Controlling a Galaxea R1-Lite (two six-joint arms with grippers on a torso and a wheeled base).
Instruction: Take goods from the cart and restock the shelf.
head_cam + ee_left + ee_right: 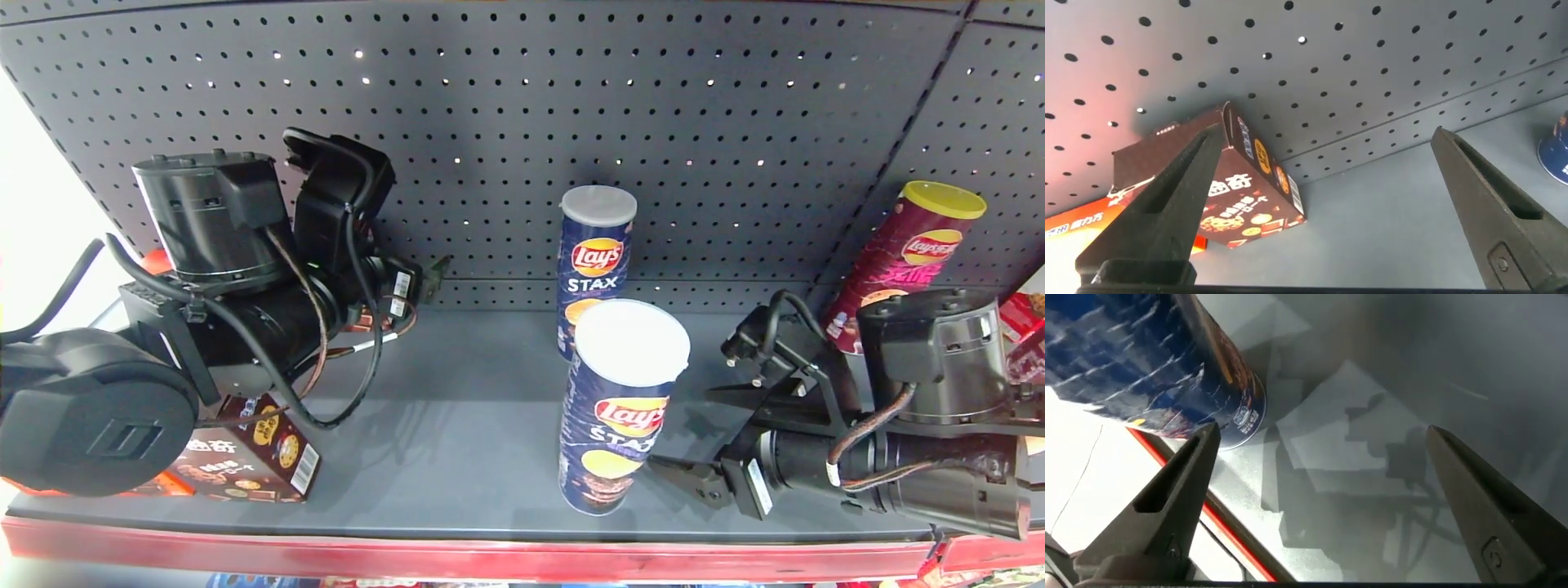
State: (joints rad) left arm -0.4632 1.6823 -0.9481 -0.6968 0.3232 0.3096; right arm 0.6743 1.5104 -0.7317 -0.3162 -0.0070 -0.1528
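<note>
1. Shelf [457, 457] – grey board with a red front lip and a perforated back panel [653, 98].
2. Front blue chip canister [620, 408] stands upright near the lip; the rear blue chip canister [594, 261] stands directly behind it, by the panel.
3. Right gripper [1323, 431] – fingers spread wide, holding nothing, just beside the front canister's base.
4. Left gripper [1324, 135] – fingers spread wide, holding nothing, facing the panel.
5. Maroon canister [906, 253] leans at far right.
6. Brown snack box [253, 457] lies front left, partly under the left arm.
</note>
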